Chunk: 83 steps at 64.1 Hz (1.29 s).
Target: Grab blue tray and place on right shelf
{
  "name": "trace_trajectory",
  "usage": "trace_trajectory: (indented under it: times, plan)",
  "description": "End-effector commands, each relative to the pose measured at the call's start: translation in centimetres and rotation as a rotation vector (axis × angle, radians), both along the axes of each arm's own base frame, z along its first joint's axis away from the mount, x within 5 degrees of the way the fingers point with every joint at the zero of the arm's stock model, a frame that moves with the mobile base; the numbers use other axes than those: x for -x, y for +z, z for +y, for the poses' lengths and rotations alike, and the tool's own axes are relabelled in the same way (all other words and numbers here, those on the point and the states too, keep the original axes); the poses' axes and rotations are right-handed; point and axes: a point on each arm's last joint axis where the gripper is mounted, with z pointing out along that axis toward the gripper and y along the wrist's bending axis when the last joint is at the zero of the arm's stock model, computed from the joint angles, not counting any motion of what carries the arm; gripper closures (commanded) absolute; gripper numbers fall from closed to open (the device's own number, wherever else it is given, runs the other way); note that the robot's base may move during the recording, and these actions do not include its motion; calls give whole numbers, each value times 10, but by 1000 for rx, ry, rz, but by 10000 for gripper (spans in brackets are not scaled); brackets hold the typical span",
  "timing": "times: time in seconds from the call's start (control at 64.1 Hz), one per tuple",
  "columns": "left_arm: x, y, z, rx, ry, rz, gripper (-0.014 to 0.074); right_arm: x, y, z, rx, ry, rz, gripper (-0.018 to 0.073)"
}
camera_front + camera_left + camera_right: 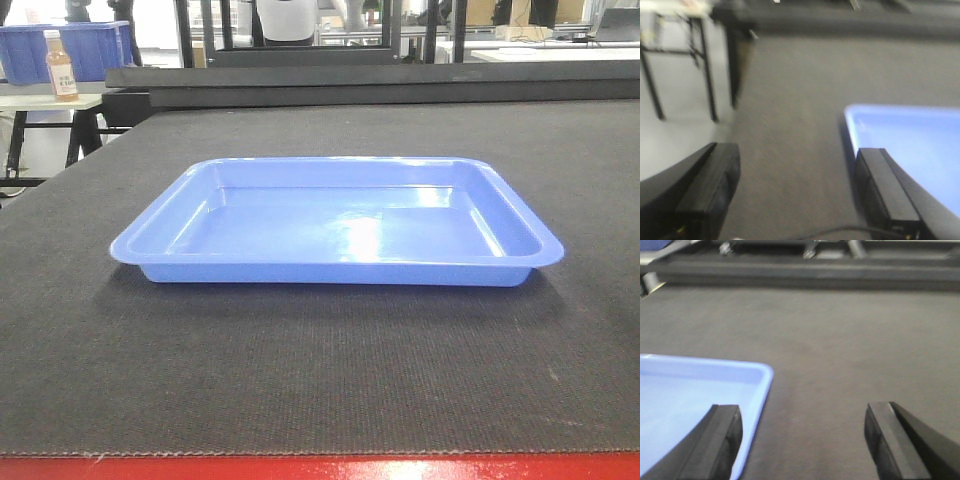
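Glare on blue tray (360, 235); wrist views blurred

blue tray (330, 225): glossy, smooth light-blue plastic
surface (300, 370): matt, coarse dark woven mat
left claw (792, 165) fingers (885, 185): matt black

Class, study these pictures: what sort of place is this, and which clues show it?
Probably a robotics lab or workshop: the blue tray sits on a mat-covered table, a deep blue bin stands on a side bench, with metal frames behind.
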Motion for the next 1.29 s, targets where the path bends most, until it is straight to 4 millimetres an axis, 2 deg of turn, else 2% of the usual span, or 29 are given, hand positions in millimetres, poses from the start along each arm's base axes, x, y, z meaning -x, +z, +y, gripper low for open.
trace_trajectory:
  times: [0.0,0.156,0.296,0.437,0.671,0.811,0.936,1.076,1.279]
  plan:
    - [-15,21,-15,-34,-109,-2,194,-14,24,8,-10,61,-39,-50]
    - [-48,29,-50,-77,-272,122,194,-48,29,39,18,236,169,-50]
    - [-86,28,-77,-91,-311,266,194,-88,24,66,29,302,409,-50]
    - [-135,22,-95,-57,-248,459,194,-131,27,75,-3,225,584,-50]
    - [-200,9,-118,-106,-148,643,195,-175,30,74,18,15,682,-50]
    - [-230,0,-129,-143,-120,748,195,-200,20,81,34,2,719,-50]
    - [-251,-11,-139,-164,-115,805,195,-221,2,89,33,12,723,-50]
    - [-267,-25,-146,-167,-114,813,195,-238,-22,95,35,11,765,-50]
    - [-282,-58,-151,-173,-94,875,195,-256,-59,101,59,2,858,-50]
